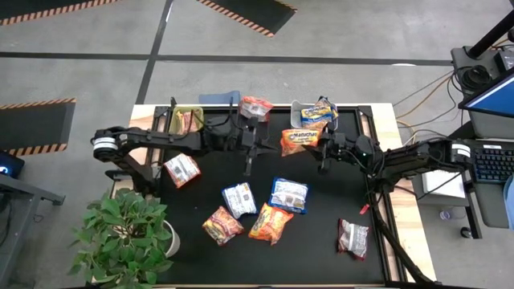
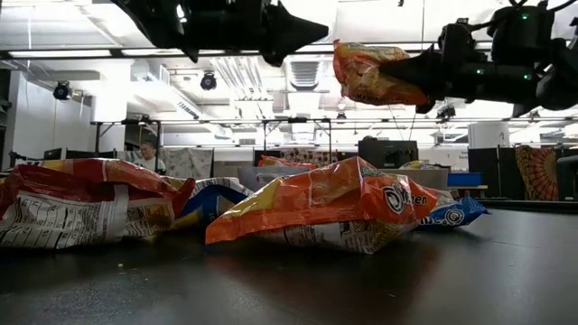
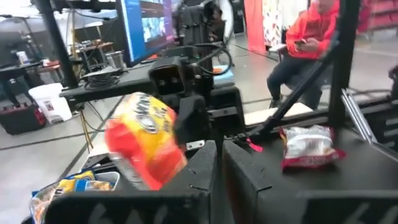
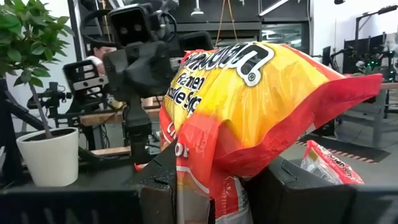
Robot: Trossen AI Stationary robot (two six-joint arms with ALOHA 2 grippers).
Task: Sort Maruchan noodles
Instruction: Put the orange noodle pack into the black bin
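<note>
Left gripper (image 1: 250, 154) hangs over the black mat (image 1: 321, 241), fingers pressed together, holding nothing, just left of the orange packet (image 1: 297, 140). Right gripper (image 1: 320, 148) pinches that orange packet by its edge, lifted clear of the mat near the clear bin (image 1: 299, 108) at the mat's far side. Other packets (image 1: 271, 223) lie loose mid-mat. In the right wrist view the packet hides the fingertips.

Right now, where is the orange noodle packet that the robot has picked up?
The orange noodle packet hangs in the right gripper, lifted above the table near its far edge, just in front of the bin holding a blue-and-yellow packet.
</note>
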